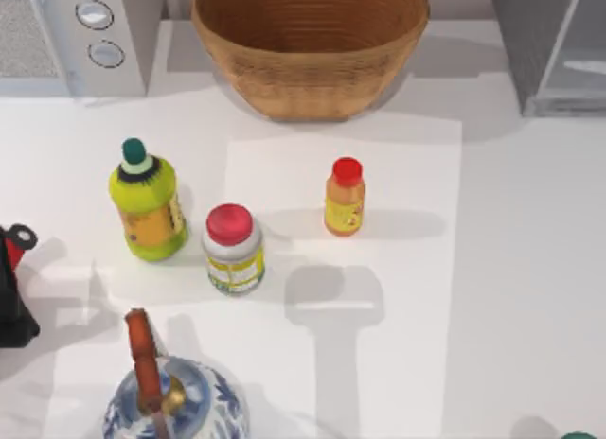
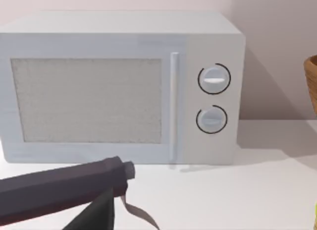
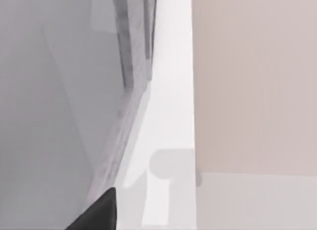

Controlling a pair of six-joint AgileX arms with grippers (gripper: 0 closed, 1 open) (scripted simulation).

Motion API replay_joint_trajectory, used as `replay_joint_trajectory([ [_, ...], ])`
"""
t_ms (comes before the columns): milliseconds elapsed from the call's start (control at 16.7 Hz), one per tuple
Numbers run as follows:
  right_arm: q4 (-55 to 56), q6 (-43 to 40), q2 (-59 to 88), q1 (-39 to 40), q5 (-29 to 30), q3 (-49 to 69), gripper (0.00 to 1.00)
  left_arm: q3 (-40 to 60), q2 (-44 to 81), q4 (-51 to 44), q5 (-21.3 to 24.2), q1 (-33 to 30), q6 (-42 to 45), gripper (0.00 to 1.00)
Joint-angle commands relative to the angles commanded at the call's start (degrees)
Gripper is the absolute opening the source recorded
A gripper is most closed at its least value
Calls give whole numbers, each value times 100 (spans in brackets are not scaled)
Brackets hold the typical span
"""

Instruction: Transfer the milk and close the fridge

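Fridge sits at counter far right corner, door open. Our left pincer parked at left edge; can't tell either pincer's state. Red-capped orange bottle mid-counter.

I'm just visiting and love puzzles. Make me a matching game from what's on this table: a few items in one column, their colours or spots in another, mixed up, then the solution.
Items:
1. Basket
2. Microwave
3. Green bottle
4. Teapot

Descriptions:
A. Blue and white, at the near edge, left of centre
B. Woven brown, far side, middle
C. Light grey with two round dials, far left corner
D. Dark green cap, left of the red-lidded jar

Pairs: 1-B, 2-C, 3-D, 4-A
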Motion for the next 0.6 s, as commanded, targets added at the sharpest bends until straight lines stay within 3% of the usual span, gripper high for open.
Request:
replay_joint_trajectory([
  [300,352,361,-231,584,408,-51,100,0,0,0,0,0,0,100],
  [600,1148,1483,-702,2294,1747,-441,100,0,0,0,0,0,0,100],
])
